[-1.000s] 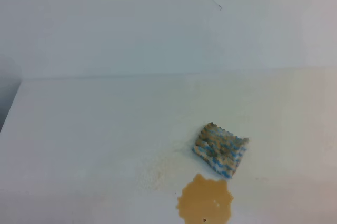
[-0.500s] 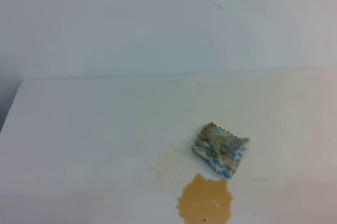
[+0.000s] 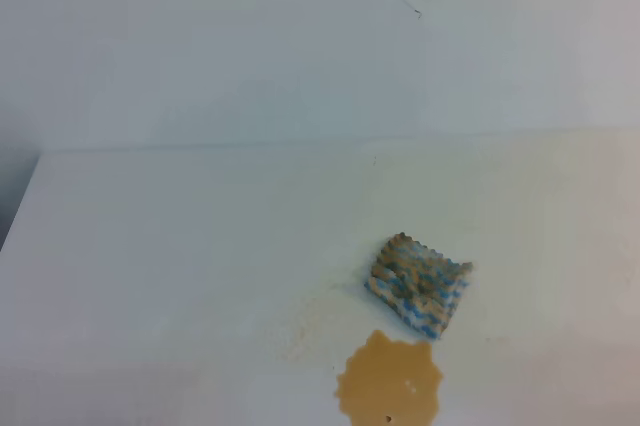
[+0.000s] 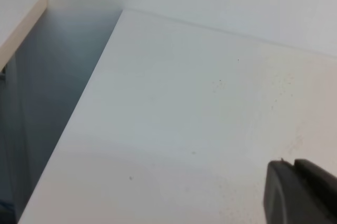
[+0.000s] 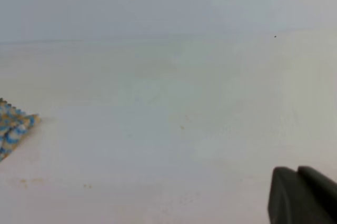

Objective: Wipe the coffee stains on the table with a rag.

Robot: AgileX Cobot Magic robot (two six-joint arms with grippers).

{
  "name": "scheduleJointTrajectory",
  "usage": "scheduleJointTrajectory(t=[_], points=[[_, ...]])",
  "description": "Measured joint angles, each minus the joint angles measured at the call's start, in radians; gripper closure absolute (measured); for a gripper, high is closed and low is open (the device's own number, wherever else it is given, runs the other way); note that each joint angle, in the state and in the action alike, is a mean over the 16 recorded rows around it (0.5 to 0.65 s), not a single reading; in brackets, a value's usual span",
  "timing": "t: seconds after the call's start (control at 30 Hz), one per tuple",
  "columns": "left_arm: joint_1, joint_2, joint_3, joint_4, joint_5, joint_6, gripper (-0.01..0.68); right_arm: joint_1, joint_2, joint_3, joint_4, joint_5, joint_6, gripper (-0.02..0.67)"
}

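Tan coffee stains [image 3: 389, 382] pool on the table [image 3: 160, 246], the rag [image 3: 418, 283] just beside at one o'clock. Both grippers' [image 4: 301, 192] [image 5: 303, 195] fingers sit together.

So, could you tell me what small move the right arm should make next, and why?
Probably open the right gripper and swing it left toward the rag. Its fingers sit together, holding nothing, while the rag lies free on the table just behind the coffee stains, which remain unwiped.

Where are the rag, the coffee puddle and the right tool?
rag [image 3: 419, 286]: exterior high view, centre of the cloth.
coffee puddle [image 3: 388, 392]: exterior high view, middle of the stain.
right tool [image 5: 301, 196]: right wrist view, dark fingertips, shut.
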Motion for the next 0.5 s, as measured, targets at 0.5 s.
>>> scheduleJointTrajectory(t=[0.5], points=[[0.000,0.000,0.000,0.000,0.000,0.000,0.672,0.000,-0.007,0.008,0.000,-0.004,0.000,0.652]])
